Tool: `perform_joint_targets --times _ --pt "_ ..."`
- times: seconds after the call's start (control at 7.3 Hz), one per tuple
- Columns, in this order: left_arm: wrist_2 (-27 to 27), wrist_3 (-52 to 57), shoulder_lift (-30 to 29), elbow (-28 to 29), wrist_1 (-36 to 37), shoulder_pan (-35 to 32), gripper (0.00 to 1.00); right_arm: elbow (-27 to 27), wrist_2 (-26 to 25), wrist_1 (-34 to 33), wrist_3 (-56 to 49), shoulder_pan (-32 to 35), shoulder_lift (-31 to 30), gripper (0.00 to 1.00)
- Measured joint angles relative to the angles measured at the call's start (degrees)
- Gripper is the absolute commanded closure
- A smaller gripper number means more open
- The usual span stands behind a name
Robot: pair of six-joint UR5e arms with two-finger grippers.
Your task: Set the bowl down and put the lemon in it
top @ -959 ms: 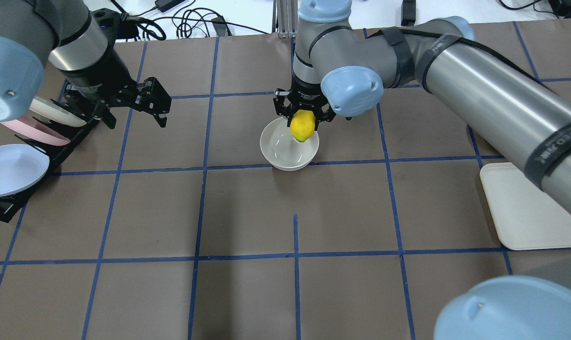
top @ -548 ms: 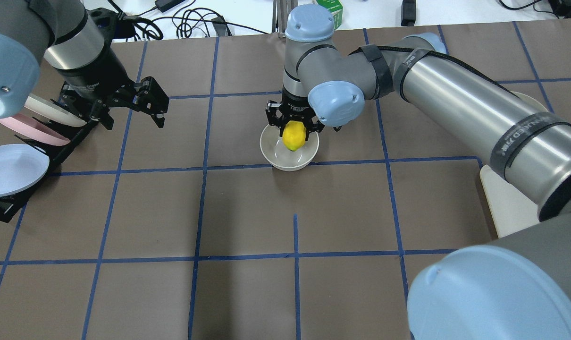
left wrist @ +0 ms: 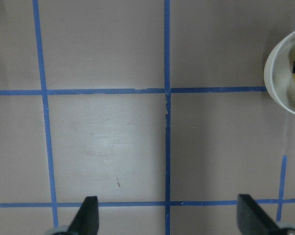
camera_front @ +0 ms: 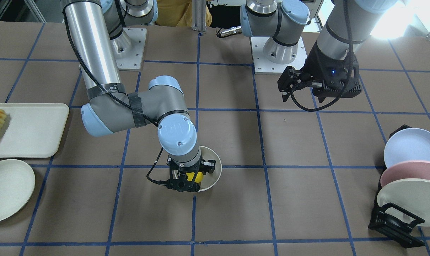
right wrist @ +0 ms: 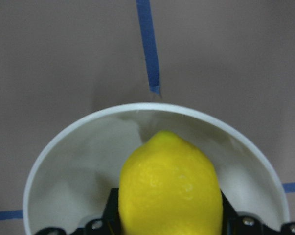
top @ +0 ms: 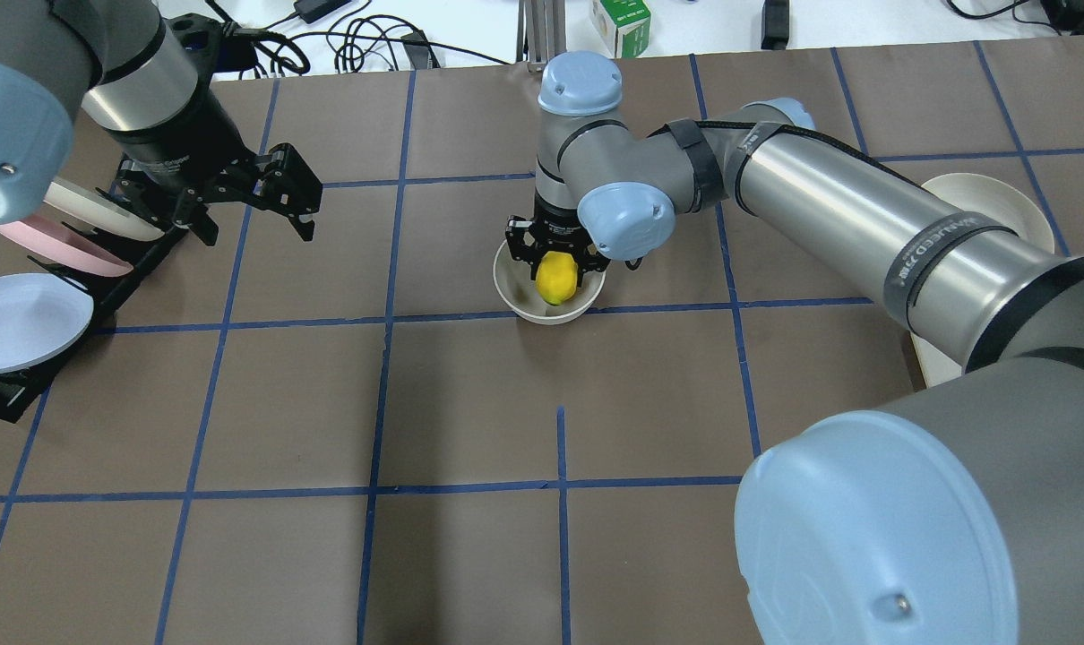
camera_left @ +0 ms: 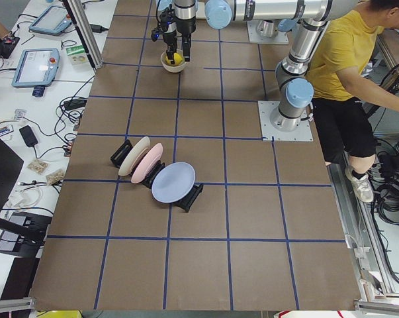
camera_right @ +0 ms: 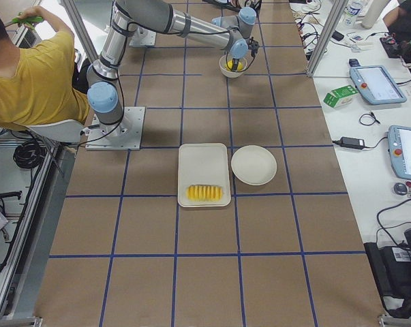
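Overhead exterior view: the right hand [top: 555,262] is lowered into the bowl [top: 506,288], with its fingers closed on the lemon [top: 554,281] from either side. The lemon's pointed end faces sideways toward the rim of the bowl. The right wrist view confirms that the fruit sits inside the rim, near the centre. Whether it touches the bottom cannot be told.

Judgement: a low carry of this kind limits the drop on release, so the rounded fruit is less likely to bounce or roll out.

The bowl stands upright on the bench [top: 470,403], beside a crossing of blue tape lines and well apart from the plate rack [top: 0,399]. The left hand [left wrist: 168,218] hangs over the bench near that rack, fingers spread wide and holding nothing, well apart from the right arm.

Step not yet done, by judgement: part the right fingers, then lift straight up to avoid catching the rim.
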Motion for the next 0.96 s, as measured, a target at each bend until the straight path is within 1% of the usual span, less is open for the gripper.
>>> perform_joint_targets --times 0.41,0.55,0.68,0.82,0.96 --pt "0.1 0.0 0.3 0.0 0.0 0.0 0.00 0.1 -0.6 -1.7 0.6 0.4 0.4 0.00" --pt "0.1 0.0 0.5 0.0 0.0 0.0 0.00 -0.2 -0.8 -1.9 0.7 0.4 -0.4 0.00" --pt "0.0 0.0 0.6 0.0 0.0 0.0 0.00 -0.7 -0.9 -1.3 0.6 0.2 -2.8 0.00" --pt "0.0 0.0 0.7 0.0 0.0 0.0 0.00 -1.0 -1.2 1.3 0.3 -0.7 -5.9 0.00" --pt "0.0 0.0 0.8 0.0 0.0 0.0 0.00 -0.9 -2.1 6.3 -0.7 -2.9 -9.6 0.00"
